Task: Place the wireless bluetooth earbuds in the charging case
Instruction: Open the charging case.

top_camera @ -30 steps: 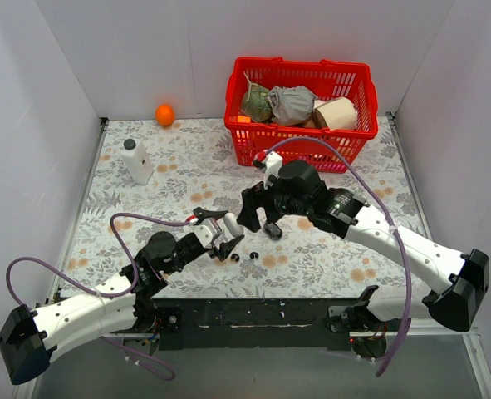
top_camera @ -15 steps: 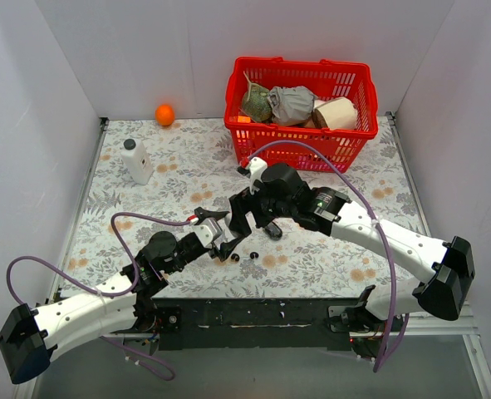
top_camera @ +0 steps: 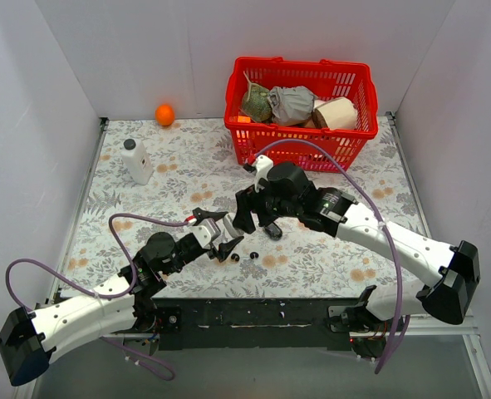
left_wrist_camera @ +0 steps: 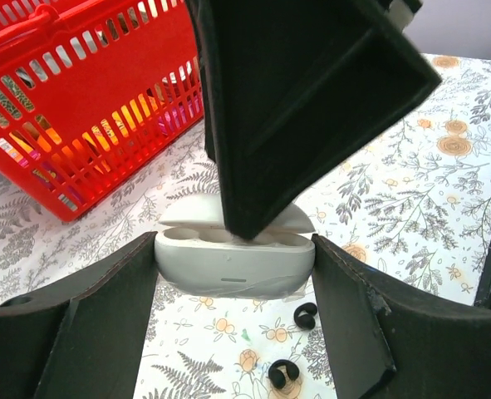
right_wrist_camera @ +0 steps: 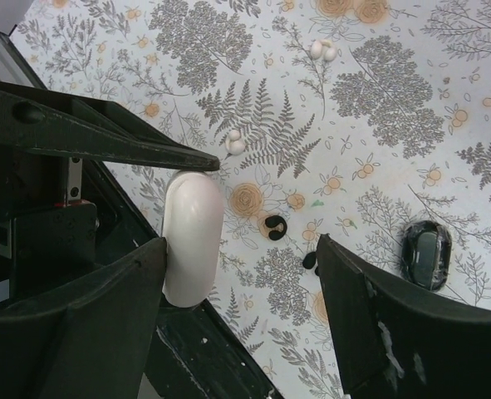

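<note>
Left gripper [top_camera: 226, 239]: clenched on the white charging case [left_wrist_camera: 233, 264], lid partly up and wells facing upward, close to the near edge of the tabletop [top_camera: 353, 179], about midway along it. Right gripper [right_wrist_camera: 242, 243]: released, spread wide with nothing between the tips, one fingertip against the case's lid. Wireless bluetooth earbuds [right_wrist_camera: 274, 224]: loose on the floral surface just beside the case, on its near-edge side, with the second bud [right_wrist_camera: 310, 259] near the first but apart from it. Neither in a well yet.

Judged as the opening of the case's lid. Once the lid is open, lower the right gripper straight down over one bud and close only with a tip on each side of it. Tiny and glossy, so likely to squirt out of a skewed pinch. Hold the case level and unmoved meanwhile. Match the bud to its well before pressing.

Tight quarters around the case, with the left fingers [left_wrist_camera: 104, 316], case and buds crowded by the near edge and the black rail [top_camera: 262, 316] just beyond. Some risk of flicking a bud over that edge. Black oval pebble [right_wrist_camera: 426, 253] a little toward the right edge, not to be mistaken for a bud. More room toward the middle and the left edge. Red basket [top_camera: 299, 108] at the far right corner, white bottle [top_camera: 136, 160] and orange ball [top_camera: 164, 114] toward the far left corner, all well apart.
</note>
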Controlling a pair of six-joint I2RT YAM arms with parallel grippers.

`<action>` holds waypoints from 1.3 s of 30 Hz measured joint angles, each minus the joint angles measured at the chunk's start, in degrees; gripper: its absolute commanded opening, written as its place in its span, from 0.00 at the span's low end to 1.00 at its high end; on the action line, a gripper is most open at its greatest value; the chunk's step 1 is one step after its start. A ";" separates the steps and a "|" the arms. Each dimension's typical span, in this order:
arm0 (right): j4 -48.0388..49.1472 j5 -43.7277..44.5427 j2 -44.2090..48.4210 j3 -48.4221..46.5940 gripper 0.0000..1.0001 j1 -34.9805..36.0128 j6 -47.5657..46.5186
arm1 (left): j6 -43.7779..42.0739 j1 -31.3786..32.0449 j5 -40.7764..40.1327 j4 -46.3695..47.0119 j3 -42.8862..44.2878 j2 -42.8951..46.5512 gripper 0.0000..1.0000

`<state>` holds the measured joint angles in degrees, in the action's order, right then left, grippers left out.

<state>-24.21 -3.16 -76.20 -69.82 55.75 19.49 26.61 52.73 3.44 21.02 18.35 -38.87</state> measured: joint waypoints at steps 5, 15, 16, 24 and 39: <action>-0.13 1.14 1.25 0.37 0.78 -1.46 -0.15 | 0.00 -0.02 -0.17 -0.48 0.00 0.04 0.00; 1.70 -0.55 3.96 3.52 0.63 -2.08 -0.11 | 0.00 0.00 -0.42 -0.44 0.00 0.22 0.00; 2.29 -1.25 4.28 3.61 0.61 -2.08 -0.13 | 0.02 0.00 -0.46 -0.44 0.00 0.22 0.00; 5.18 -4.59 4.20 3.61 0.54 -2.08 0.09 | 0.04 0.00 -0.59 0.22 0.00 0.22 0.00; 7.10 -6.05 1.44 3.74 0.40 -2.19 0.87 | 0.48 0.00 -0.37 0.90 0.00 0.42 0.00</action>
<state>-17.10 -9.21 -74.76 -66.08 53.56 20.36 27.09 52.73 3.07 21.91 18.35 -38.46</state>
